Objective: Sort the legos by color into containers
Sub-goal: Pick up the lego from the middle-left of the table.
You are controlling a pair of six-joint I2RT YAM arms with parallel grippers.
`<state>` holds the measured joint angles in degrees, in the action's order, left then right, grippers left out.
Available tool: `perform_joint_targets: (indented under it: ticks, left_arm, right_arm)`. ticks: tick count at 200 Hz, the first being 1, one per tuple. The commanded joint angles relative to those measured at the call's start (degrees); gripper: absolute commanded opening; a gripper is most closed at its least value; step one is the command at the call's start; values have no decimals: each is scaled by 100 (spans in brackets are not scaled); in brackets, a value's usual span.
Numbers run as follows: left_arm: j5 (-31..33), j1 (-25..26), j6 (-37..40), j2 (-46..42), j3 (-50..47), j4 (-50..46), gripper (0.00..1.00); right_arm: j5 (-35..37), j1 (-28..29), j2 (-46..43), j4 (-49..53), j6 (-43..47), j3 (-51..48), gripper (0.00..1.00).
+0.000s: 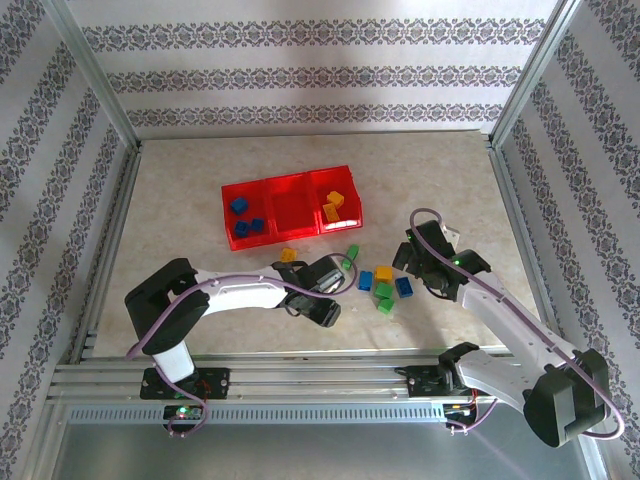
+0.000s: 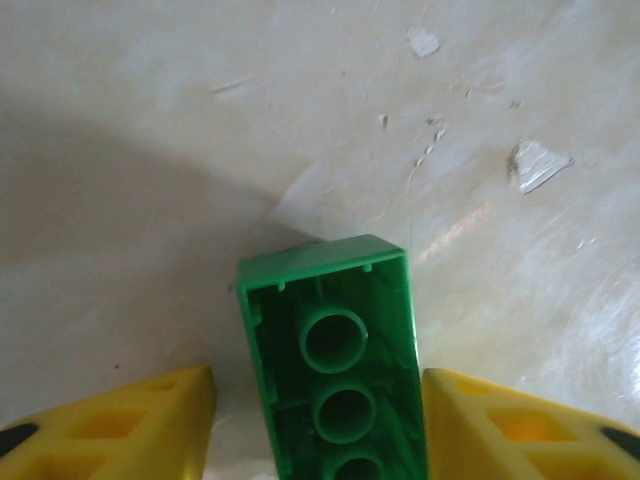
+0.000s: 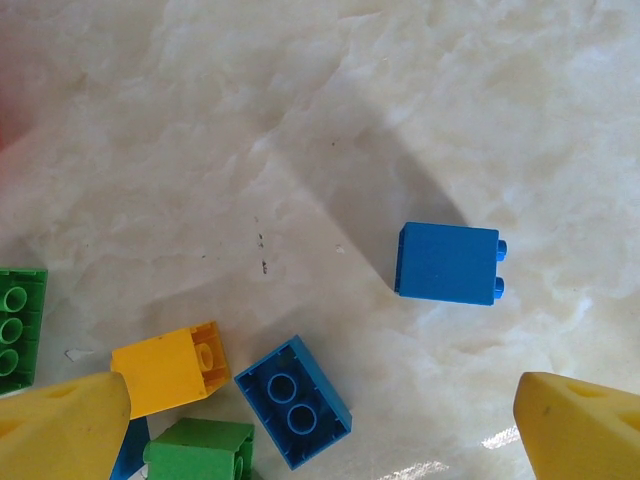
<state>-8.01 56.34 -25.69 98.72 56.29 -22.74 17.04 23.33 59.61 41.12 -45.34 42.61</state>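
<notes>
Marbled beige table (image 1: pixel 180 190), walled in by patterned paper and aluminium rails. Left arm (image 1: pixel 230 292), white and black, bent in from near and left of the red tray (image 1: pixel 292 212). Right arm (image 1: pixel 510 335) reaching in from near and right of the same tray.

Tray long, translucent, low-walled, with three square compartments in a row. Left compartment (image 1: pixel 258 205) holding blue bricks (image 1: pixel 239 204), right compartment (image 1: pixel 350 195) holding yellow-orange bricks (image 1: pixel 333 207).

Left gripper (image 1: pixel 345 268) just on the near side of the tray's right compartment. Yellow fingers (image 2: pixel 150 420) set either side of a green brick (image 2: pixel 335 360), its hollow underside turned to the wrist camera. One finger close against the brick's flank, a strip of table showing between the other finger and the brick. Not pinched, as far as can be seen.

Right gripper (image 1: pixel 408 258) near and right of the tray's right end, its fingers (image 3: pixel 70 430) spread wide, well above loose legos.

Lone yellow brick (image 1: pixel 288 255) on the table just on the near side of the tray's middle. Nearer still and off toward the tray's right end, a cluster (image 1: pixel 384 288) of blue, yellow and green bricks. At that cluster's edge, a blue brick on its side (image 3: pixel 445 263), studs pointing away from the others. Beside it, apart, a blue brick with hollows up (image 3: pixel 293 402), a yellow one touching its corner.
</notes>
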Motion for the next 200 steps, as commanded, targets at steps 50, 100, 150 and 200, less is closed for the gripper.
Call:
perform_joint_targets:
  ticks: [50,100,150,200]
  left_arm:
    - [406,106,34,105,154,-303,33]
    - [1303,-22,13,16,562,-459,27]
    - [1898,-668,-124,-123,1084,-12,27]
    - [1950,-1503,278,14,1828,6,27]
  right_arm:
    - [-165,-66,71,-43,-202,-139,98]
    - [-271,-31,147,-134,-282,-174,98]
    - [-203,66,191,-175,-343,-178,98]
    - [-168,71,167,-127,-291,-121,98]
